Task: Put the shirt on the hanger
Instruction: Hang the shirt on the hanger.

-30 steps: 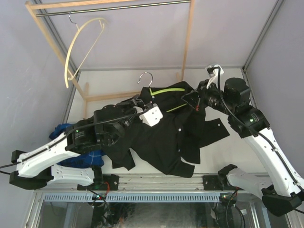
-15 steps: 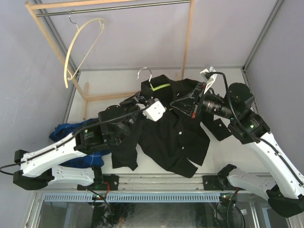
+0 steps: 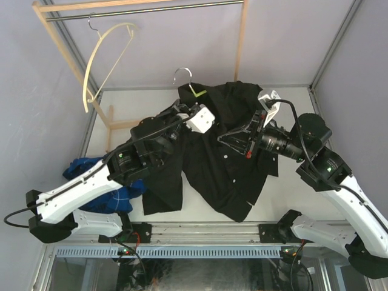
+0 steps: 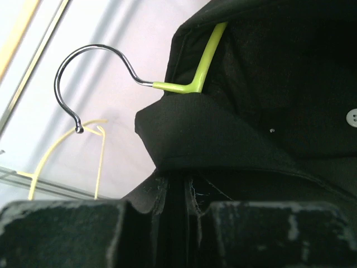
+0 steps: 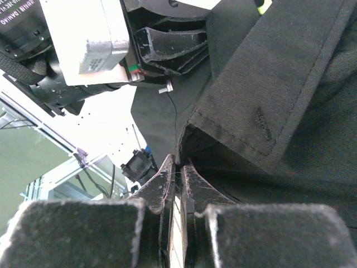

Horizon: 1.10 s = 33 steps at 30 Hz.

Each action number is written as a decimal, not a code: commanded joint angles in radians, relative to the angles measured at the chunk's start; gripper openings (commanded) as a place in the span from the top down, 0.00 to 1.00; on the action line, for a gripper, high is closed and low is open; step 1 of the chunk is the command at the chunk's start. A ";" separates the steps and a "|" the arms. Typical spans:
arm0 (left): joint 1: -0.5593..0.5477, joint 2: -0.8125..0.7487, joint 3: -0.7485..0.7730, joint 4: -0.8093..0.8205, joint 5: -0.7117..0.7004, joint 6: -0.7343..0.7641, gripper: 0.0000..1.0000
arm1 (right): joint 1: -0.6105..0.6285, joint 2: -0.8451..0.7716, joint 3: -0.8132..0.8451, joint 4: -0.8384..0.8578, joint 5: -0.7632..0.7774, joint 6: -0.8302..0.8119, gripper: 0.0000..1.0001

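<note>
Lettering: white capitals, small and cut off by the frame edge. I make out roughly "ENHIR DAMINO" and can't vouch for more.
Stands on: black band [image 5: 22, 15] beside the white box [image 5: 83, 39].
Place: above and left of the fingers [image 5: 196, 187] of my right gripper [image 5: 178, 166].

We get soft, even light in the top view, with no hard shadows on the table [image 3: 139, 106]. The black shirt [image 3: 218, 176] swallows detail, so its folds barely read. In the left wrist view the backdrop blows out white, and the hook [image 4: 100, 46] of the hanger [image 4: 178, 87] shows a thin glint (the bottom foreground is mushy). The right wrist view has the same blurry foreground.
</note>
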 commanded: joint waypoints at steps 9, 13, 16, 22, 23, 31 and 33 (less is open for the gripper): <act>0.038 0.052 0.287 0.226 0.089 0.223 1.00 | -0.040 0.117 0.263 -0.043 0.001 -0.076 0.99; 0.039 -0.031 0.178 0.185 0.118 0.206 1.00 | -0.047 0.069 0.218 -0.146 0.154 -0.143 0.69; 0.038 -0.116 0.047 0.176 0.101 0.177 1.00 | -0.052 -0.013 0.145 -0.205 0.295 -0.188 0.54; 0.038 -0.251 -0.091 0.084 0.076 0.081 1.00 | -0.084 -0.158 0.001 -0.306 0.521 -0.216 0.42; 0.038 -0.264 -0.101 0.069 0.074 0.067 1.00 | -0.091 -0.182 -0.031 -0.308 0.541 -0.210 0.40; 0.038 -0.283 -0.090 -0.065 0.077 -0.016 1.00 | -0.060 -0.274 -0.332 -0.018 0.513 -0.075 0.14; 0.038 -0.275 -0.081 -0.079 0.076 -0.023 1.00 | -0.008 -0.269 -0.382 0.064 0.567 -0.063 0.13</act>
